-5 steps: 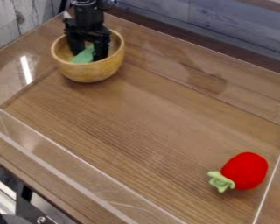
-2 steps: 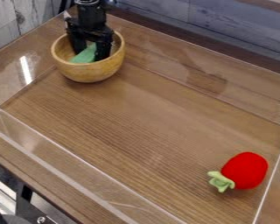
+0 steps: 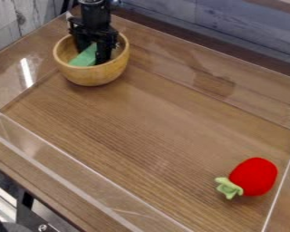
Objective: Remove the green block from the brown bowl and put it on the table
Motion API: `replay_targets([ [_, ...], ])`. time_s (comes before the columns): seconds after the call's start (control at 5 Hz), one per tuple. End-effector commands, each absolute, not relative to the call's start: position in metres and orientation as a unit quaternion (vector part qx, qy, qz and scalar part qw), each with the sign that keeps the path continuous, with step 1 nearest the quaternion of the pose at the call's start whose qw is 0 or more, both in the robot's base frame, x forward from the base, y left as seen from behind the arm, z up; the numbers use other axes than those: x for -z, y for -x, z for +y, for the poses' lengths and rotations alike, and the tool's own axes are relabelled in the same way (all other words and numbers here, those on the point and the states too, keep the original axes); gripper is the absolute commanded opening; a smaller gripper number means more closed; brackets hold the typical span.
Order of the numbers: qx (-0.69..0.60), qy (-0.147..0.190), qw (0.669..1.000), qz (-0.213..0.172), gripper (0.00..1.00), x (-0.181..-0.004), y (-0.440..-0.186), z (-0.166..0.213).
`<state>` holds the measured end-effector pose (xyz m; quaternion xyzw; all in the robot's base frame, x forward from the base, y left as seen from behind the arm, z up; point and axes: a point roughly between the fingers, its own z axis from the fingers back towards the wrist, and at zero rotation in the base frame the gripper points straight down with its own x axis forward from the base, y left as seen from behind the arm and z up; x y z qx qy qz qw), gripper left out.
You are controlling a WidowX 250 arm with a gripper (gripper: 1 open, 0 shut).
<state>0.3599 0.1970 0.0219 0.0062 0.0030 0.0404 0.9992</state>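
The brown bowl [image 3: 90,76] stands at the far left of the table [image 3: 159,127]. Inside it lies the green block [image 3: 81,58], tilted against the bowl's left inner wall, its right part hidden behind the black fingers. My gripper [image 3: 97,53] points straight down into the bowl. Its fingers are drawn together and shut on the green block.
A red strawberry toy [image 3: 252,176] with green leaves lies near the front right corner. Clear low plastic walls [image 3: 62,172] run along the table's edges. A grey plank wall stands behind the table.
The gripper's fingers, already close together inside the bowl a moment ago, are still around the green block. The arm has stayed in the same place.
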Motion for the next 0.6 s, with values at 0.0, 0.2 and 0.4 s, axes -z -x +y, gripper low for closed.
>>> replay_targets([
  [0.0, -0.044, -0.001, 0.999, -0.007, 0.0, -0.024, -0.361, 0.195],
  [0.2, -0.047, 0.002, 0.999, -0.019, 0.0, -0.037, -0.361, 0.194],
  [0.4, -0.051, 0.005, 0.998, -0.032, 0.0, -0.051, -0.361, 0.193],
])
